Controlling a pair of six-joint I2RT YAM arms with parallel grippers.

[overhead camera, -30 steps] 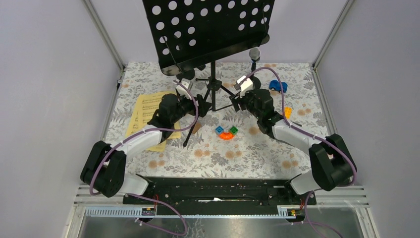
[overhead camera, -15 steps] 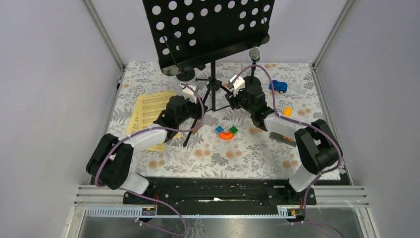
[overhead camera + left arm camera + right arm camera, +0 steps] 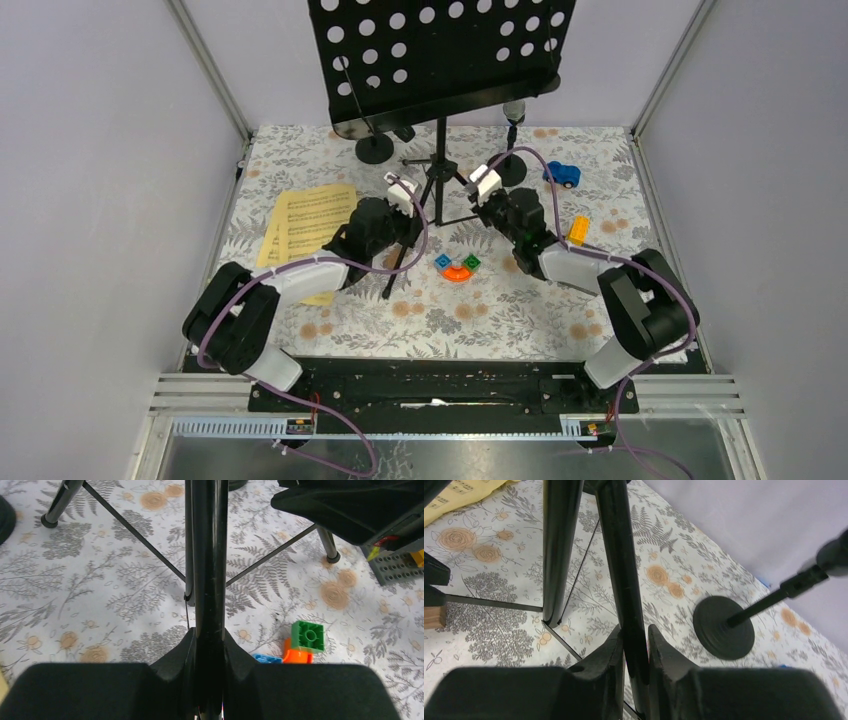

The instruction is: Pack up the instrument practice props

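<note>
The black perforated music rack (image 3: pixel 440 55) stands at the back of the floral table on its tripod. My left gripper (image 3: pixel 209 640) is shut on one black tube of the rack (image 3: pixel 209 570), low down near the legs. My right gripper (image 3: pixel 634 635) is shut on another black tube (image 3: pixel 621 565) from the right side. Yellow sheet-music pages (image 3: pixel 305 225) lie flat at the left. A silver microphone (image 3: pixel 513 110) sits in a round-based holder (image 3: pixel 723 627) behind the right gripper. A second holder's base (image 3: pixel 375 148) shows under the rack at the left.
An orange curved block (image 3: pixel 458 270) with green and blue bricks lies just in front of the tripod. A small blue toy car (image 3: pixel 562 175) and a yellow brick (image 3: pixel 578 230) sit at the right. Thin braces (image 3: pixel 135 535) join the tripod legs. Walls enclose the table.
Both grippers have closed from wide open onto the rack's tubes. The rack's perforated desk has shifted a little to the right.
</note>
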